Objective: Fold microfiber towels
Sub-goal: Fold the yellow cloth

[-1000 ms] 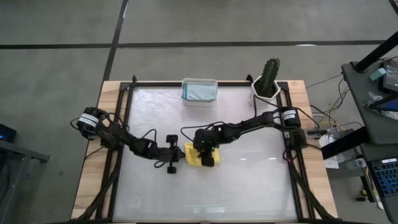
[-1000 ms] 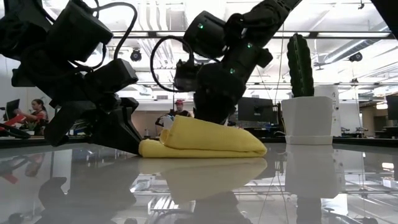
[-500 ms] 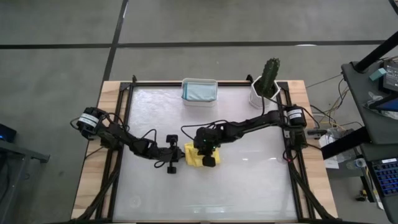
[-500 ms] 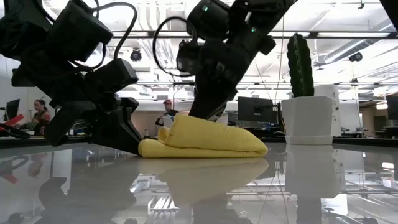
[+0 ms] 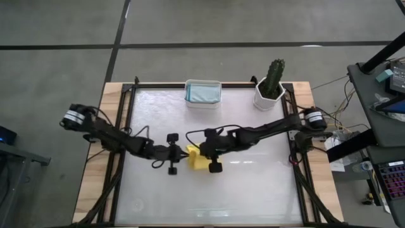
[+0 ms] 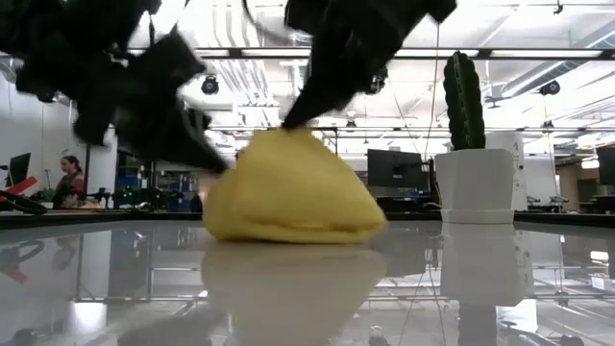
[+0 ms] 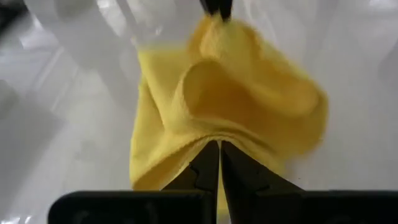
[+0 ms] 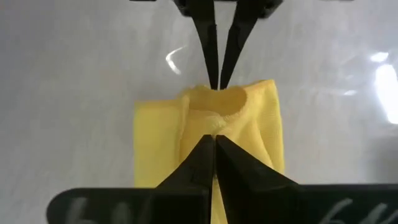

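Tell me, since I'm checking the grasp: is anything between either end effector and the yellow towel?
Nothing visible is. The left end effector and right end effector are both shut on the yellow towel from opposite sides, lifting it into a peak off the table.

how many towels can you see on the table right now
2: a yellow towel pinched between both grippers at the table's middle, and a pale blue one in the white tub at the far edge. More may lie beneath it.
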Robot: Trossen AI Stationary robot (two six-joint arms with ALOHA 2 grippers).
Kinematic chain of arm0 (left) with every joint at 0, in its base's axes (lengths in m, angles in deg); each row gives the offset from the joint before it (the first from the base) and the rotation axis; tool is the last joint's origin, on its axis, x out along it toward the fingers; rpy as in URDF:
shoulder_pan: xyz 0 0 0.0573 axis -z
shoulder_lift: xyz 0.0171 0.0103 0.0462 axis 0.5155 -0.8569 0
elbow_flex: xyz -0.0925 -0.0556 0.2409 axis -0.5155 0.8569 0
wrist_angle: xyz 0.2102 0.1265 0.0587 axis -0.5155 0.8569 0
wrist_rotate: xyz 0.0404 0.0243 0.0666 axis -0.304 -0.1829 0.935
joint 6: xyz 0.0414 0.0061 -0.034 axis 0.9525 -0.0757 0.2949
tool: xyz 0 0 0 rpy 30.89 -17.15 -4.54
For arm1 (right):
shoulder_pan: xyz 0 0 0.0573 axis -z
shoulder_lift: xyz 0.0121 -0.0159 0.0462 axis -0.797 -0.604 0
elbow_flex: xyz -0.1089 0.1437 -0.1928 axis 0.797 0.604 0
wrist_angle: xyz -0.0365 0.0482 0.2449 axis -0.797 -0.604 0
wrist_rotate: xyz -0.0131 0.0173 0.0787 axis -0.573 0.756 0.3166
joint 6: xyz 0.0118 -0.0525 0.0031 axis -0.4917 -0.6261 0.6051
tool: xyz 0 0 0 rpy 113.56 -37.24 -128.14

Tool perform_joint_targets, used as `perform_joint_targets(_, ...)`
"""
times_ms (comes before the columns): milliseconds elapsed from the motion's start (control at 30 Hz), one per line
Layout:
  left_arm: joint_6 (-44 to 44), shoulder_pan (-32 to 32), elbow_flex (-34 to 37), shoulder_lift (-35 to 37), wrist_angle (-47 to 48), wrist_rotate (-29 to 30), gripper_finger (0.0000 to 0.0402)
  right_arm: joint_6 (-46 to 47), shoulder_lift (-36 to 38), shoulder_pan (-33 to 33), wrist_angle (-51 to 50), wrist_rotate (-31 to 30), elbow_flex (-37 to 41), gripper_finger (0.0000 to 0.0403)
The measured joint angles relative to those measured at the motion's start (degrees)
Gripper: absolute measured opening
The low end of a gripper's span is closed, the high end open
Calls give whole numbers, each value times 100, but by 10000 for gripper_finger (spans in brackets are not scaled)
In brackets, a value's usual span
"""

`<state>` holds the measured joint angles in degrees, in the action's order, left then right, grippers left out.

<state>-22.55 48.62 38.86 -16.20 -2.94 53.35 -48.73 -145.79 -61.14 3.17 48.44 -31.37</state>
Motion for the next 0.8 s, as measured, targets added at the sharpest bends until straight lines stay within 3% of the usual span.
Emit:
perform_joint_targets(300,492,-7,-4,1372,178,18,26,-625,384,-430,10,-712,-4,8)
perform_joint_targets(400,61,-89,-4,1788,860,45,52,-687,390,-532,-232,-679,-4,8)
perform_joint_targets(500,-398,-114,4,2096,1410,53,87,-380,354,-594,-282,-1315,0,8)
perform_joint_targets(667,-321,-107,4,2187,595,39,133,-484,359,-718,-7,-1849,-10,8)
perform_joint_targets(800,46,-103,0,1953,-37,35,150,-538,498,-675,150,-794,-66,8)
